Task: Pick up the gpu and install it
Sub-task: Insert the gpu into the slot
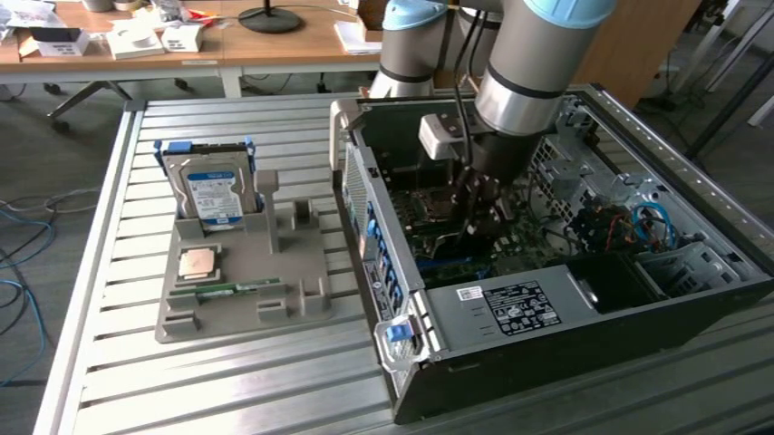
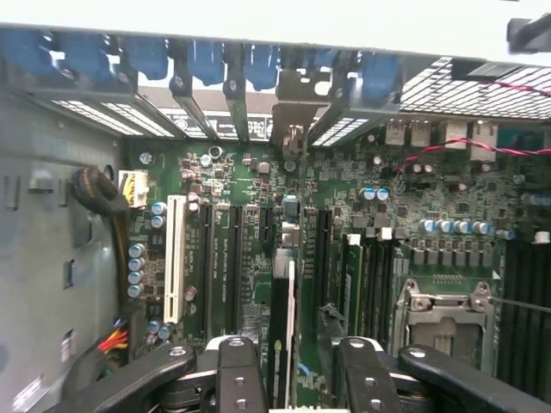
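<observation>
The gpu (image 2: 281, 310) stands on its edge between the gripper's (image 2: 287, 379) two fingers (image 2: 237, 374), which are part open around it. It is in its motherboard (image 2: 413, 258) slot, and its grey bracket (image 2: 293, 120) reaches the rear slots of the computer case (image 1: 677, 308). A hard drive (image 1: 213, 190) stands in the grey holder (image 1: 242, 299) on the table (image 1: 158, 390).

The ribbed silver aluminium surface (image 1: 242, 381) looks matt. The black sheet-metal computer case (image 1: 581, 349) is smooth; the grey plastic holder tray (image 1: 242, 272) is dull.
</observation>
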`<state>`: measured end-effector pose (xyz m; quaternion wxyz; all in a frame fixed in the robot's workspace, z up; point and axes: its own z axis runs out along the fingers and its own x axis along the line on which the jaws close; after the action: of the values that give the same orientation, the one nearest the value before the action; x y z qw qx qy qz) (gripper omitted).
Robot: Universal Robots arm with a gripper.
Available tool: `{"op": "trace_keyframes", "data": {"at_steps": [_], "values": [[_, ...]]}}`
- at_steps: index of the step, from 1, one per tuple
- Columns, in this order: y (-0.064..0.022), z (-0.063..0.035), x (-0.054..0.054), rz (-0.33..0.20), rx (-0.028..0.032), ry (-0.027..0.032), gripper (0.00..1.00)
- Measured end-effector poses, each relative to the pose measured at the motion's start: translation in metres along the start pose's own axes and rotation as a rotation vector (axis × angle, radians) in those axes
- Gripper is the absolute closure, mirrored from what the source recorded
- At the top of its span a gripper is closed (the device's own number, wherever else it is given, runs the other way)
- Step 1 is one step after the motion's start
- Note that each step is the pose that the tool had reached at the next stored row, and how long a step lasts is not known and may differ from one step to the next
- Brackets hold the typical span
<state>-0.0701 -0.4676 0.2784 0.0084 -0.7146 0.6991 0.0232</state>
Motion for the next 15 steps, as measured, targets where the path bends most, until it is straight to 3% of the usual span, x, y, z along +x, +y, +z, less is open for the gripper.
{"op": "trace_keyframes", "data": {"at_steps": [8, 15], "values": [[0.0000, -0.0224, -0.001, 0.000, -0.0001, 0.0001, 0.60], [0.0000, -0.0354, -0.002, 0.000, -0.0001, 0.0001, 0.60]]}}
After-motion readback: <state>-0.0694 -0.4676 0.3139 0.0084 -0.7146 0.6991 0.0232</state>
